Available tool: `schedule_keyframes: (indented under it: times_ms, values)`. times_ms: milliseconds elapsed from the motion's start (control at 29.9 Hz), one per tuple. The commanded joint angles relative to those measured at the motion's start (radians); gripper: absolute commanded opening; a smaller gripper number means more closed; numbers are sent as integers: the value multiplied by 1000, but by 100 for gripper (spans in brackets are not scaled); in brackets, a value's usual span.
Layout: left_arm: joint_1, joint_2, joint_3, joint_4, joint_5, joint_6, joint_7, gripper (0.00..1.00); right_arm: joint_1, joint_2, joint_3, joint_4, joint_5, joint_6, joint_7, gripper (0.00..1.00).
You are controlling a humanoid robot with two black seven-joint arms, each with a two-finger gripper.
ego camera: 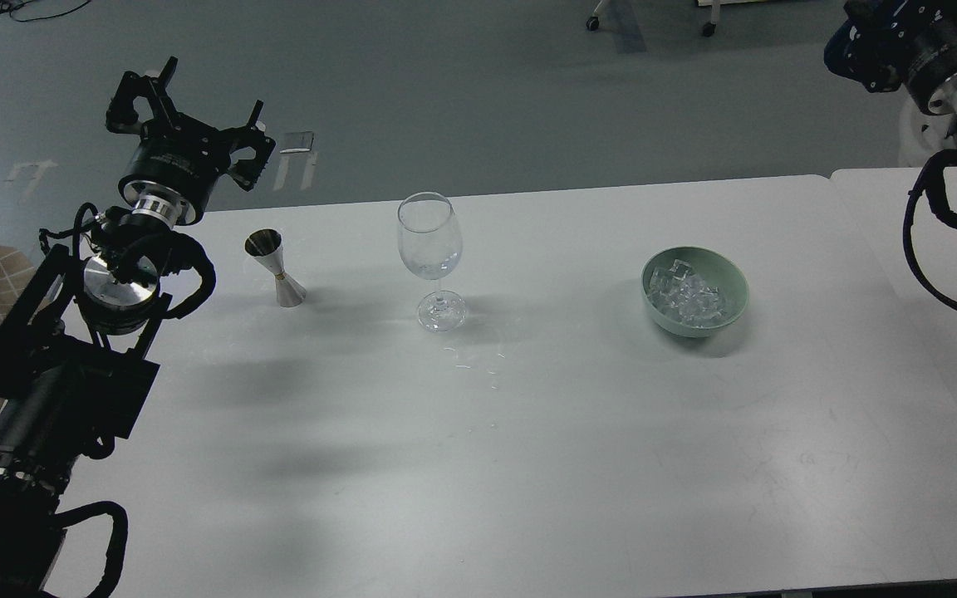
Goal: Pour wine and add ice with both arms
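Ice (pixel 689 301), small clear glassy cubes, lies heaped in the pale green bowl (pixel 735 291) at three o'clock on the white desk (pixel 528 465); likely slippery, light, best pinched singly. Left claw (pixel 196 104) spread, empty, at ten o'clock. Right claw: cannot tell. Tall clear wine glass (pixel 430 249): fragile, hold by stem.

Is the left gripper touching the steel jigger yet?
Apart. The head view shows the left gripper open beyond the table's far edge, bare surface separating it from the jigger.
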Motion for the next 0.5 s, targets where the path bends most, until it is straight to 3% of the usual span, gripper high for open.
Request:
schedule_keyframes:
  times_ms: [0,200,468]
  values:
    - [5,-5,4,1,3,0,-1,97,18,-4,-52,29,-109,0,0,100]
    - [16,-11,4,0,43,-1,-1,97,44,-149,-273,170,-334,2,17,100]
    - [19,-12,6,0,43,-1,-1,97,68,-244,-448,347,-618,2,57,100]
